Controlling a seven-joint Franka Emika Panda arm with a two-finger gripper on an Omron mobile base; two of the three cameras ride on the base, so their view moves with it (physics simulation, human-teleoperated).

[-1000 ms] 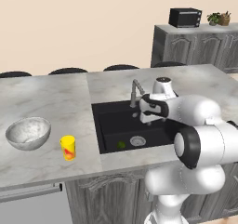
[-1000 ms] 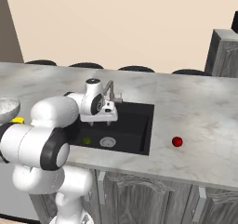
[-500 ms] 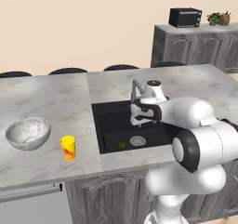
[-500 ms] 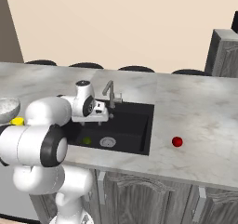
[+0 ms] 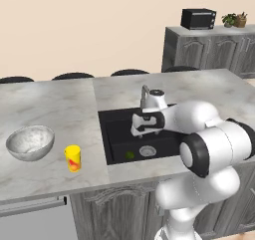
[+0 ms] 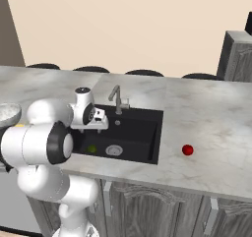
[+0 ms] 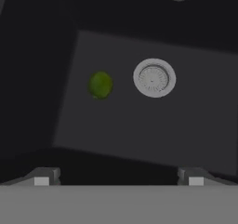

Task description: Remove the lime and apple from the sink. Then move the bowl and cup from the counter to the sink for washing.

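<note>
A: Black basin first, from the left base view: the sink (image 5: pixel 115 134) holds the lime (image 5: pixel 130 155) on its floor, near the front wall and just left of the drain (image 5: pixel 147 151). The gripper (image 5: pixel 142 132) hangs above it, holding nothing. The bowl (image 5: pixel 30 142) and cup (image 5: pixel 72 158) stand on the counter, well left.

B: And the right base view?

A: The apple (image 6: pixel 187 150) rests on the counter (image 6: pixel 211 133) right of the sink, so the lime is what is left inside.

B: Hand view?

A: Both fingertips (image 7: pixel 42 177) stand wide apart, the lime left of centre below them.

B: How would it handle?

A: Probably light, firm and round, apt to roll. I would pinch across its widest middle.
</note>
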